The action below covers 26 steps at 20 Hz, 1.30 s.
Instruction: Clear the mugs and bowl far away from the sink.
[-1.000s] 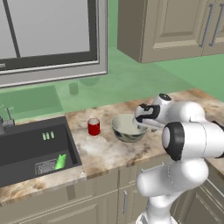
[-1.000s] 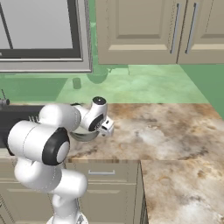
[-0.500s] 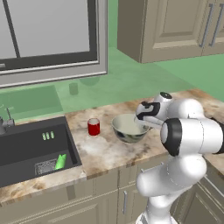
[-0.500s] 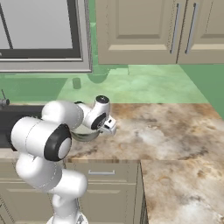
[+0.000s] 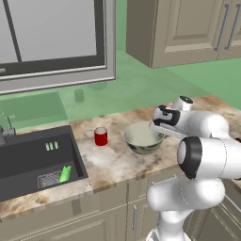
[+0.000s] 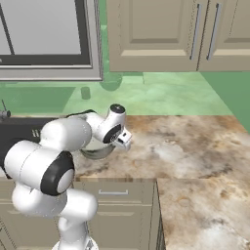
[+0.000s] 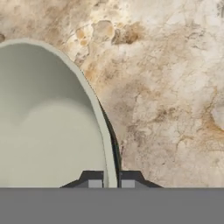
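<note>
Bowl step: gripper (image 7: 111, 183) pinches bowl (image 7: 48, 127) rim at bowl's 3 o'clock, fingers nearly closed. Next: lift, carry away from sink (image 5: 33, 162).

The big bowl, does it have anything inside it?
Empty. The bowl shows only its bare cream inside, and the hand straddles its rim.

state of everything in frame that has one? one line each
bowl: upright on the counter, looks empty, rim between the finger tips
gripper: shut on the bowl's rim, one tip inside, one outside
red mug: upright on the counter, between sink and bowl
green mug: lying tilted inside the sink
sink: no water seen, slatted rack on its floor
upper cabinets: doors closed
</note>
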Motion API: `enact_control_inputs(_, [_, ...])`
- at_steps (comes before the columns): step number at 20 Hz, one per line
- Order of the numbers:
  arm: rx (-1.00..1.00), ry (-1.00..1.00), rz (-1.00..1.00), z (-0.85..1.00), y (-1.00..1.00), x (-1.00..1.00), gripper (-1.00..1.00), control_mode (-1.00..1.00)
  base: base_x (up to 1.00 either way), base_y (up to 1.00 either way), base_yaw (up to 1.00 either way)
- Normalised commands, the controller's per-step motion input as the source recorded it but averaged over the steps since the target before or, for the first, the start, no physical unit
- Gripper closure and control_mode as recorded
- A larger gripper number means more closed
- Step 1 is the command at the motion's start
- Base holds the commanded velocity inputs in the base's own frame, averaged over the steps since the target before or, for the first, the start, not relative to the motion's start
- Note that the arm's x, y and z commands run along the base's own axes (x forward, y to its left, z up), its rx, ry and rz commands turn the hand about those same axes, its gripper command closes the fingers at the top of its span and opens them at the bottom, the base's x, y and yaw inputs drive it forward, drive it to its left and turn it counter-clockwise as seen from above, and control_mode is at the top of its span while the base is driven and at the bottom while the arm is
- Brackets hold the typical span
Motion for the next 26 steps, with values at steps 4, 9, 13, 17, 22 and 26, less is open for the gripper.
enact_control_inputs(4, [0.18,0.07,-0.32,0.75,-0.52,-0.9,1.0,-1.0,0.0,0.0,0.0])
enact_control_inputs(9, [0.17,0.13,-0.43,0.84,-0.61,-0.9,1.0,-1.0,0.0,0.0,0.0])
enact_control_inputs(13, [0.14,0.01,-0.57,0.57,-0.53,-0.92,1.0,-1.0,0.0,0.0,0.0])
enact_control_inputs(17, [0.1,0.0,-0.63,0.39,-0.22,-0.85,1.0,-1.0,0.0,0.0,0.0])
enact_control_inputs(22, [0.01,-0.06,-0.51,0.5,0.07,-0.67,1.0,-1.0,0.0,0.0,0.0])
enact_control_inputs(26, [0.0,-0.05,-0.29,0.21,0.29,-0.6,1.0,-1.0,0.0,0.0,0.0])
